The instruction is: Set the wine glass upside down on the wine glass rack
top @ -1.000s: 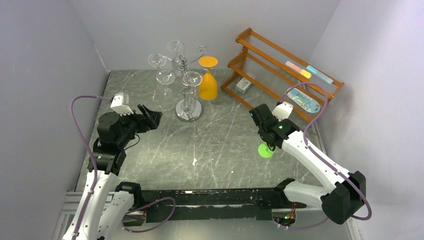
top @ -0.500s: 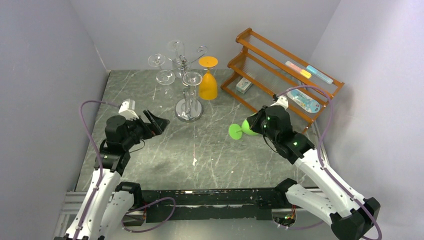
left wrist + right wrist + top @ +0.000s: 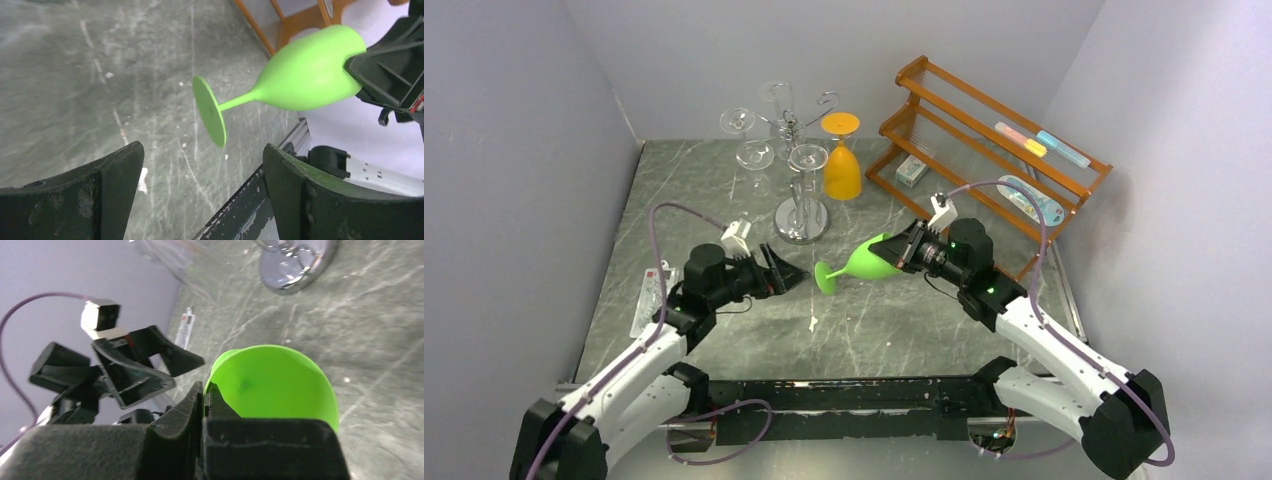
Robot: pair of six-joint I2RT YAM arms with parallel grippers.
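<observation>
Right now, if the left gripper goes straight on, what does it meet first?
Likely the foot of the green glass, seen ahead between the open fingers of the left gripper; depth unclear.

Matt green plastic wine glass point(image 3: 305, 70), shiny chrome rack point(image 3: 801, 225)

We see soft, even, bright light from overhead, leaving only faint shadows on the grey table point(image 3: 724, 200). The mirrored base of the wine glass rack point(image 3: 801, 215) glints. In the right wrist view, the upper left and the bottom foreground are blurred.
</observation>
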